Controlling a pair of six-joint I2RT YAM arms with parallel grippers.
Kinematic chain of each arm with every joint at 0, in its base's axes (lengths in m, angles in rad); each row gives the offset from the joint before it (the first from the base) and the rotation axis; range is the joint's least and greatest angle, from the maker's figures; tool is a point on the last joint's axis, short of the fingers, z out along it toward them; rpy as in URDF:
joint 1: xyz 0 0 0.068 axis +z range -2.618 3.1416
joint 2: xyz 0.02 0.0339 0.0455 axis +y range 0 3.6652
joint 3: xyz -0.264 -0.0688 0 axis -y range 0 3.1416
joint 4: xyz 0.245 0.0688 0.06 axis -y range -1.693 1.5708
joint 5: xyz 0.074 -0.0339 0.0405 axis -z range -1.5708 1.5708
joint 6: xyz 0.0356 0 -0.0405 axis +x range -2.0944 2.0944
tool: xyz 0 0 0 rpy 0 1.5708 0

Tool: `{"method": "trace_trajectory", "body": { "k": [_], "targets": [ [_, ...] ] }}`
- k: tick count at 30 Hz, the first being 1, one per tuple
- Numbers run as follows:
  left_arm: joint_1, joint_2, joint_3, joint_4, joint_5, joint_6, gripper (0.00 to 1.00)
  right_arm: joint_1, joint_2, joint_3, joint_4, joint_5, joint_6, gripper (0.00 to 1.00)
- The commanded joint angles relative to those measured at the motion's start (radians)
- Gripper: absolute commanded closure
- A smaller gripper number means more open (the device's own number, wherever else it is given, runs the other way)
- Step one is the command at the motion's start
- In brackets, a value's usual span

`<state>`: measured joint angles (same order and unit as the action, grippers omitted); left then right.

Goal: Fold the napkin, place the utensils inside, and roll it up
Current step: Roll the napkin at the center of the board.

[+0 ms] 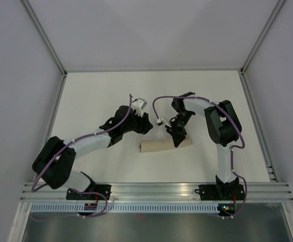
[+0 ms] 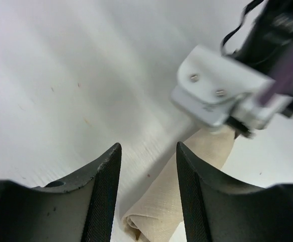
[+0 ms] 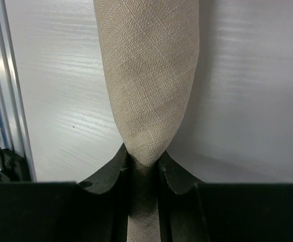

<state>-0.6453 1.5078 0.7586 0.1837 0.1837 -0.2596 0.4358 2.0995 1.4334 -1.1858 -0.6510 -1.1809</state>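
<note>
The tan napkin (image 1: 159, 146) lies rolled into a tube on the table, lengthwise left to right. My right gripper (image 1: 178, 139) is shut on the roll near its right end; in the right wrist view the cloth (image 3: 147, 75) is pinched narrow between the two dark fingers (image 3: 111, 169). My left gripper (image 1: 144, 124) is open and empty, a little behind and left of the roll. In the left wrist view the roll's open spiral end (image 2: 159, 212) shows between and beyond the spread fingers (image 2: 103, 191). The utensils are hidden; no cutlery shows in any view.
The white table (image 1: 111, 91) is walled at the back and sides. An aluminium rail (image 1: 156, 190) runs along the near edge and also shows in the right wrist view (image 3: 8, 85). The right arm's white wrist camera housing (image 2: 212, 88) hangs behind the roll.
</note>
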Motion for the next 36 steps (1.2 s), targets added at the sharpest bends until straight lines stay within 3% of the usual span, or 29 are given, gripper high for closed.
{"method": "trace_trajectory", "body": {
  "k": [1,8,12,13,16,22,36],
  "targets": [
    [-0.004,-0.122,-0.06,0.167,-0.078,0.045,0.47,-0.016,0.106,0.016,-0.052,0.122,0.001,0.92],
    [-0.025,-0.3,-0.151,0.189,-0.063,0.114,0.46,-0.02,0.201,0.117,-0.118,0.113,0.007,0.92],
    [-0.153,-0.327,-0.157,0.172,-0.134,0.213,0.45,-0.026,0.254,0.16,-0.133,0.106,0.027,0.92],
    [-0.19,-0.295,-0.145,0.16,-0.154,0.239,0.4,-0.026,0.264,0.17,-0.138,0.106,0.032,0.92],
    [-0.333,-0.183,-0.078,0.111,-0.277,0.364,0.4,-0.032,0.289,0.197,-0.13,0.109,0.059,0.92],
    [-0.45,0.014,0.028,0.083,-0.332,0.503,0.4,-0.034,0.301,0.211,-0.107,0.119,0.095,0.92],
    [-0.478,0.18,0.073,0.12,-0.311,0.637,0.38,-0.037,0.324,0.229,-0.1,0.122,0.118,0.87]
  ]
}}
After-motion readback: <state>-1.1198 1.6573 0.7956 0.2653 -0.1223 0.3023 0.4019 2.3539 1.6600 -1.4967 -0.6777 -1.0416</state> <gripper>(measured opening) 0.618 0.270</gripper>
